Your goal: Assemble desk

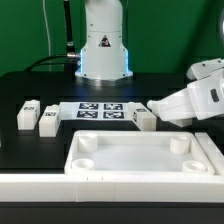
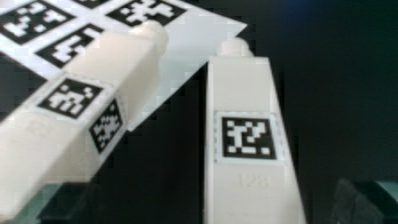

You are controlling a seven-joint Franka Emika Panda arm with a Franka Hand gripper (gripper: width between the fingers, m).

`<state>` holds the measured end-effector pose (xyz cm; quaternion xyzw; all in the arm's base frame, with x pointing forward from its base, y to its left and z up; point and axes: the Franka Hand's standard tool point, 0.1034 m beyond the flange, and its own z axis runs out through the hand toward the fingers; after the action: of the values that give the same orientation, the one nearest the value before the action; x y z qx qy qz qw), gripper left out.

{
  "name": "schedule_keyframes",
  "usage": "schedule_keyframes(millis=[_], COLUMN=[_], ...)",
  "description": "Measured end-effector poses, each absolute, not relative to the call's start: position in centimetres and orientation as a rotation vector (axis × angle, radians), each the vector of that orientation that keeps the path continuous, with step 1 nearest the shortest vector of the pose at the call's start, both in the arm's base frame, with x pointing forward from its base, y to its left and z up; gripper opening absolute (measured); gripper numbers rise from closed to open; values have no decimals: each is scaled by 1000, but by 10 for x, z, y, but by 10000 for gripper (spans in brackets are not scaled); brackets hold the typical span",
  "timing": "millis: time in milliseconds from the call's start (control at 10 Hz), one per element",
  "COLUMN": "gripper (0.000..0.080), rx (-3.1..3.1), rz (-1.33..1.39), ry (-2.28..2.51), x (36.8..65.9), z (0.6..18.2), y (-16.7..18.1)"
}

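Exterior view: the desk top [image 1: 140, 160], a white tray-like slab with round corner sockets, lies flat on the black table [image 1: 20, 85], just behind the long white border wall [image 1: 60, 188]. Beyond the top, the marker board [image 1: 98, 110] lies flat at mid-table in front of the robot base [image 1: 103, 45]. Two loose legs, leg A [image 1: 27, 114] and leg B [image 1: 49, 121], lie side by side towards the exterior view's left, clear of the board and the top. The arm [image 1: 200, 95] reaches in from the exterior view's right, with the gripper [image 1: 157, 110] lowered close to leg C [image 1: 146, 119], which lies near the board's right-hand edge; the fingers cannot be made out in this view. Wrist view: two tagged legs lie lengthwise under the camera, the board-side leg [image 2: 80, 110] and the outer leg [image 2: 246, 120], drawing closer towards their far ends; whether they touch cannot be told. A corner of the marker board [image 2: 107, 20] shows beyond the board-side leg. The dark fingers [image 2: 365, 200] appear at either side, spread wide apart and clamping nothing.
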<state>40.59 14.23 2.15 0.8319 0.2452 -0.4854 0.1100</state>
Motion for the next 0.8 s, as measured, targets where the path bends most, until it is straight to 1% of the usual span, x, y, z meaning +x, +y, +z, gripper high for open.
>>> schedule_keyframes(millis=[300,500,600,700,800], gripper=[649,649,514,514,377], rx=[2458,2459,2459,2458,2458], rz=[-1413,-1413,-1414,-1415,-1416], ry=[736,739,739,739,739], x=[400,397,397,397,396], z=[10,7,7,6,6], y=[142,142,142,142,142])
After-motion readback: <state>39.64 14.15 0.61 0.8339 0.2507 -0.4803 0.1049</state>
